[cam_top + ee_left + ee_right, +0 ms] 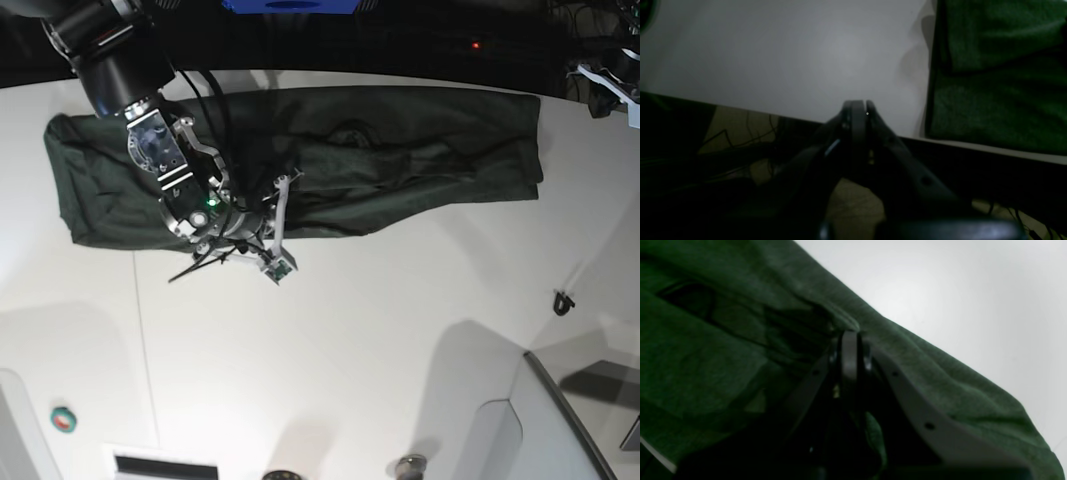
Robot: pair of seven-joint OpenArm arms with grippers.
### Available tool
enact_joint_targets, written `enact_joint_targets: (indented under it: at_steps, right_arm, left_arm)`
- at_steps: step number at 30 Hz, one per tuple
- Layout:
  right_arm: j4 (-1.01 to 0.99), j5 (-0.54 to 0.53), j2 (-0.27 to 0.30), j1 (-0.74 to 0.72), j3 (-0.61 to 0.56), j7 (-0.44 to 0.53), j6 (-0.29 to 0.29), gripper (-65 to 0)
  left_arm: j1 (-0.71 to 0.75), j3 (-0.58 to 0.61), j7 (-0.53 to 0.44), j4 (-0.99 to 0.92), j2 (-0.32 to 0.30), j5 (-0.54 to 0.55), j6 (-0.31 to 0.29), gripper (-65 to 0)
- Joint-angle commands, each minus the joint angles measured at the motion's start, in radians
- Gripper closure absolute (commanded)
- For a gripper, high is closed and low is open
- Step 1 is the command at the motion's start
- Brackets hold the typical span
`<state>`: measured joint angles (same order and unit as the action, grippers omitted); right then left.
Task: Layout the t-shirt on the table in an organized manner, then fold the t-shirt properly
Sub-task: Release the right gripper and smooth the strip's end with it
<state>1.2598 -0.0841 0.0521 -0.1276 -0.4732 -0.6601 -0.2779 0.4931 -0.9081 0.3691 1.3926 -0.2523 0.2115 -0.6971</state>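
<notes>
Pinching the t-shirt (400,160) near edge, right gripper (849,335) closed.

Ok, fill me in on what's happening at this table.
A two-armed robot is working on a dark green t-shirt, which lies as a long, rumpled band across the far side of the white table. The right end effector is shut on the t-shirt's near edge. The left end effector is shut and empty at the table's edge beside the cloth. No neat fold shows yet.
</notes>
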Motion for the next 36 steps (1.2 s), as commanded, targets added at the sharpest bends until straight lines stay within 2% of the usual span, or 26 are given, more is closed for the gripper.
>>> enact_joint_targets:
  at_steps: [1,8,11,13,16,20,36]
  right_arm:
    - [0.039,-0.009,-0.005,-0.008,0.004,-0.002,-0.004,-0.2]
    - [0.197,-0.007,0.005,0.073,0.004,-0.066,-0.004,-0.2]
    - [0.242,-0.009,0.032,0.104,0.003,-0.08,-0.004,-0.2]
    - [0.252,-0.006,0.036,0.121,0.004,-0.082,-0.004,-0.2]
    - [0.268,-0.01,0.076,0.139,0.004,-0.082,-0.004,-0.2]
    - [0.311,-0.01,0.108,0.177,0.006,-0.082,-0.004,-0.2]
    - [0.406,-0.004,0.114,0.289,0.004,-0.082,-0.004,-0.2]
  left_arm:
    - [0.005,-0.006,-0.023,0.012,-0.02,0.013,-0.001,0.0]
    - [0.003,-0.006,-0.023,0.012,-0.022,0.013,-0.001,0.0]
    - [-0.015,-0.006,-0.022,0.009,-0.022,0.007,-0.001,0.0]
    - [-0.02,-0.006,-0.025,-0.008,-0.022,-0.033,-0.001,0.0]
    - [-0.057,-0.006,-0.025,-0.025,-0.018,-0.102,-0.001,0.0]
    - [-0.066,-0.006,-0.025,-0.043,-0.02,-0.119,-0.001,0.0]
    - [-0.066,-0.007,-0.025,-0.043,-0.02,-0.119,-0.001,0.0]
